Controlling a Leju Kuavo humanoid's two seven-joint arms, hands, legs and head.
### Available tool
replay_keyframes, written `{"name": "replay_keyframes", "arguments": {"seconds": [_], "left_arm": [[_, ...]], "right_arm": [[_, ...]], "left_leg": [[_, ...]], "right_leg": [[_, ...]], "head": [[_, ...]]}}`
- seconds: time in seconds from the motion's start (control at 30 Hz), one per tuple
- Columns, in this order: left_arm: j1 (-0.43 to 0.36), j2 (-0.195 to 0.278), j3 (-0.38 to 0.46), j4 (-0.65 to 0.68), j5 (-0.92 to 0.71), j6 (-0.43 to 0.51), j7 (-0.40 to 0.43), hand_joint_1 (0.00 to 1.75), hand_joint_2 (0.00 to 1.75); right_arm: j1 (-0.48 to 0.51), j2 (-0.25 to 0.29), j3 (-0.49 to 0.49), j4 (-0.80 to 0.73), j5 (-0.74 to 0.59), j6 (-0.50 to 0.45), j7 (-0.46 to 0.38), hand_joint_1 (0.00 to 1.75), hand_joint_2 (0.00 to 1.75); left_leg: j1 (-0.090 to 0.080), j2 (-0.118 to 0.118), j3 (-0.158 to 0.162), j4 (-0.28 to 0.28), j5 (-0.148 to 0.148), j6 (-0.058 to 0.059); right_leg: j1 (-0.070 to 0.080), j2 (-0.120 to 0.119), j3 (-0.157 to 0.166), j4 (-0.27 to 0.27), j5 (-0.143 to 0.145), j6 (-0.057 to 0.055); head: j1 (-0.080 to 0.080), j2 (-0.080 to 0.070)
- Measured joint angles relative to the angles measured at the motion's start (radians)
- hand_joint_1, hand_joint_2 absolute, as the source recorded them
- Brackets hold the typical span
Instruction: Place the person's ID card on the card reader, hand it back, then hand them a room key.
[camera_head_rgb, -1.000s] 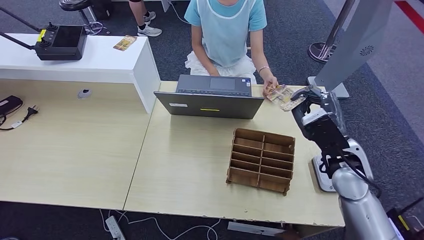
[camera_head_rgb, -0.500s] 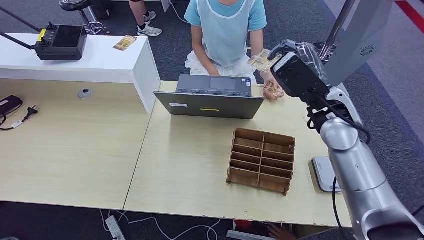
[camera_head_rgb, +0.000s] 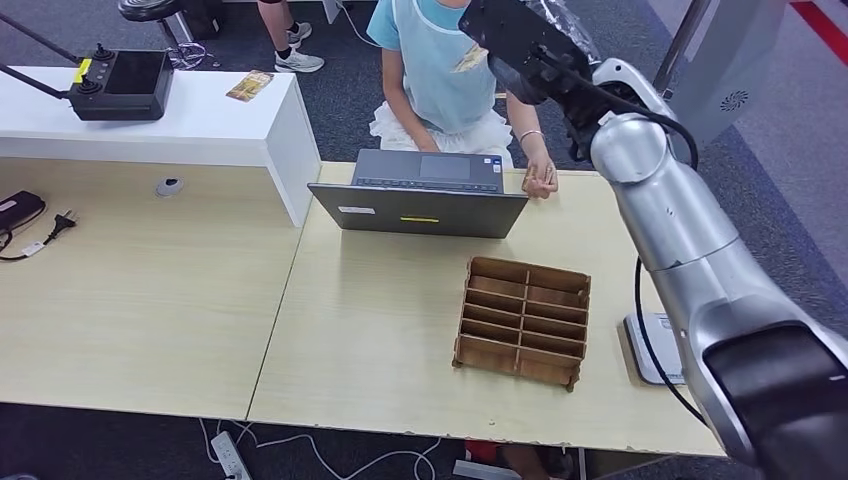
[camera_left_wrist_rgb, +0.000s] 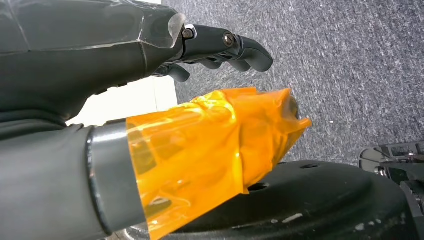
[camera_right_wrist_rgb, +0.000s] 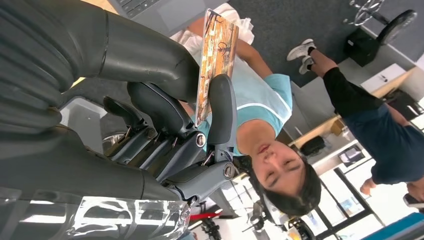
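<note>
Right hand (camera_right_wrist_rgb: 190, 115) pinches card (camera_right_wrist_rgb: 216, 55), raised toward person (camera_head_rgb: 450, 60) behind counter (camera_head_rgb: 390, 300); left hand (camera_left_wrist_rgb: 150, 55) fingers apart, w/ nothing held.

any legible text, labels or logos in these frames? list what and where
None can be read.
Card pinched in the right hand: a printed orange pattern, no legible words.
Laptop: yellow strip and white sticker, both too small.
Black controller on the white counter: yellow label, unreadable.
Grey stand: a swirl emblem, no lettering.
</note>
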Motion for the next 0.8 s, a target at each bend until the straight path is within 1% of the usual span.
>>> {"name": "replay_keyframes", "arguments": {"seconds": [0.23,0.47,0.63,0.8], "left_arm": [[-0.001,0.0,-0.018,0.0,-0.018,-0.003,0.008,0.0,0.0],[-0.001,0.0,-0.029,0.0,-0.027,-0.004,0.009,0.0,0.0],[-0.001,0.0,-0.04,0.0,-0.03,-0.006,0.01,0.0,0.0],[-0.001,0.0,-0.047,0.0,-0.032,-0.008,0.01,0.0,0.0]], "right_arm": [[-0.098,0.063,0.034,0.171,0.014,0.009,0.035,1.75,1.75],[-0.152,0.117,0.057,0.296,0.033,0.008,0.054,1.75,1.75],[-0.181,0.144,0.069,0.366,0.043,0.009,0.081,1.75,1.75],[-0.209,0.158,0.076,0.428,0.051,0.006,0.098,1.75,1.75]], "left_leg": [[0.0,0.0,0.0,0.0,0.0,0.0],[0.0,0.0,0.0,0.0,0.0,0.0],[0.0,0.0,0.0,0.0,0.0,0.0],[0.0,0.0,0.0,0.0,0.0,0.0]], "right_leg": [[0.0,0.0,0.0,0.0,0.0,0.0],[0.0,0.0,0.0,0.0,0.0,0.0],[0.001,0.0,0.0,0.0,0.0,0.0],[0.001,0.0,0.0,0.0,0.0,0.0]], "head": [[0.0,0.0],[0.0,0.0],[0.0,0.0],[0.0,0.0]]}}
